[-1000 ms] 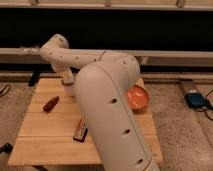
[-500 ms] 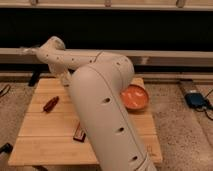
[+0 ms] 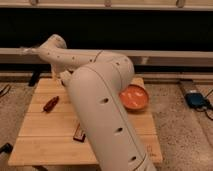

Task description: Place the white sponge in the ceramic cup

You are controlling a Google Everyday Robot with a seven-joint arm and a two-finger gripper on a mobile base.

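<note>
Compared with the frame half a second earlier, the arm has shifted only slightly: the elbow sits marginally further right in the upper left of the frame, and the objects on the counter (image 3: 45,142) have not moved. Camera view: the large pale upper link of the arm (image 3: 107,115) runs from the bottom centre up to the middle of the frame and hides the central strip of the counter. From its top a thinner link reaches left to the elbow, and the forearm then drops toward the counter's upper-left part. The hand (image 3: 63,76) is at the end of that forearm, just left of the large link. Only a small pale part of it shows, so whether it is open, closed or gripping anything cannot be told. The white sponge is not visible, and neither is the ceramic cup. Both are judged to lie behind the large link or behind the forearm, but this cannot be confirmed. The direction from the hand to the sponge, and the direction of the sponge's long axis, therefore cannot be read. Visible items are the red-handled tool (image 3: 50,104) at left centre, well below the hand, and the dark red-black bar (image 3: 79,134) at lower centre, touching the edge of the large link in the frame. The orange bowl (image 3: 136,97) lies at right centre, partly covered by that link. A blue object (image 3: 197,100) lies on the floor at far right.
</note>
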